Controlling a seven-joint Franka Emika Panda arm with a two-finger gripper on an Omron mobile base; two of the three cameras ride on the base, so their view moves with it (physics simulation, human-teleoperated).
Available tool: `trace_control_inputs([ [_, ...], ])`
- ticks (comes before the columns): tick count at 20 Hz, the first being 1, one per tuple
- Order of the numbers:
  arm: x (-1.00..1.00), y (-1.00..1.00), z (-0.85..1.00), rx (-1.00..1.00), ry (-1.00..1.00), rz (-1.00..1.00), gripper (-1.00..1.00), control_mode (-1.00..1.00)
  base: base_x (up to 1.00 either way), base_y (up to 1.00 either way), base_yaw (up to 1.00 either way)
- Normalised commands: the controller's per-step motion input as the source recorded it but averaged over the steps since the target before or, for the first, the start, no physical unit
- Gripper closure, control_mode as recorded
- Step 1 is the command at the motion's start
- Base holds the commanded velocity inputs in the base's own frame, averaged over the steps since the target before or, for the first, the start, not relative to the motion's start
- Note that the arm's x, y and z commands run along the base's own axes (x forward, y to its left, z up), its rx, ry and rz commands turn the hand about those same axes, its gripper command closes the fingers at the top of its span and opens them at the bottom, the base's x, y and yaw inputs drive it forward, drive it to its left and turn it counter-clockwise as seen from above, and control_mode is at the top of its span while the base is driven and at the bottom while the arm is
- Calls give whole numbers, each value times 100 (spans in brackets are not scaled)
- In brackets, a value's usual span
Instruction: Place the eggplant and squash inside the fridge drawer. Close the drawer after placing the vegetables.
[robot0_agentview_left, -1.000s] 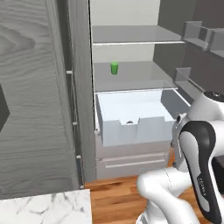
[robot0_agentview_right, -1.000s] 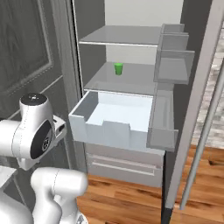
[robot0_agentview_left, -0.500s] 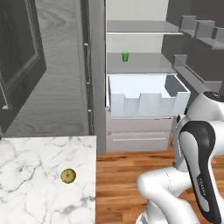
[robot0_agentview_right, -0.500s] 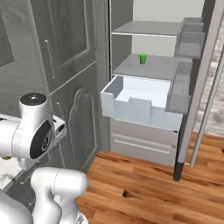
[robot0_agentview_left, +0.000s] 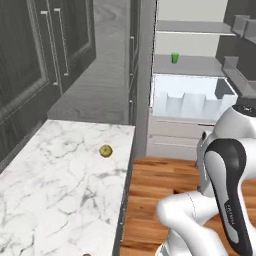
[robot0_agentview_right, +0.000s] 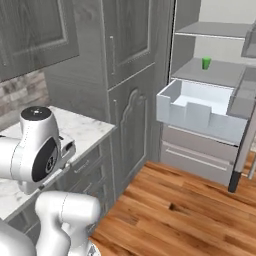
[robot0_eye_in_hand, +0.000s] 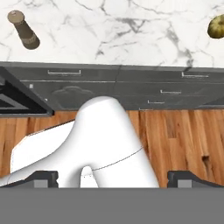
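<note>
The base has swung round since the earlier frames, so every view has shifted. The fridge drawer (robot0_agentview_left: 192, 97), which filled the middle of the left base view a second ago, now sits in the upper right of that frame, pulled out with nothing visible inside it; in the right base view it (robot0_agentview_right: 200, 111) lies at right centre. A marble counter (robot0_agentview_left: 60, 190) has come into the lower left of the left base view, with a small yellowish-green round vegetable (robot0_agentview_left: 105, 150) lying on it near its right edge. The hand view shows that vegetable (robot0_eye_in_hand: 216, 26) at the upper right and a brown pepper mill (robot0_eye_in_hand: 24, 29) at the upper left, well apart on the marble. The gripper (robot0_eye_in_hand: 113, 178) stands spread wide, holding nothing. A small green cup (robot0_agentview_left: 174, 57) remains on the fridge shelf above the drawer.
</note>
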Motion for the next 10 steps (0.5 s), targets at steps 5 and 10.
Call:
trace_control_inputs([
  [5,0,0,0,0,0,0,-100,100,19,19,19],
  [10,0,0,0,0,0,0,-100,100,62,-13,20],
])
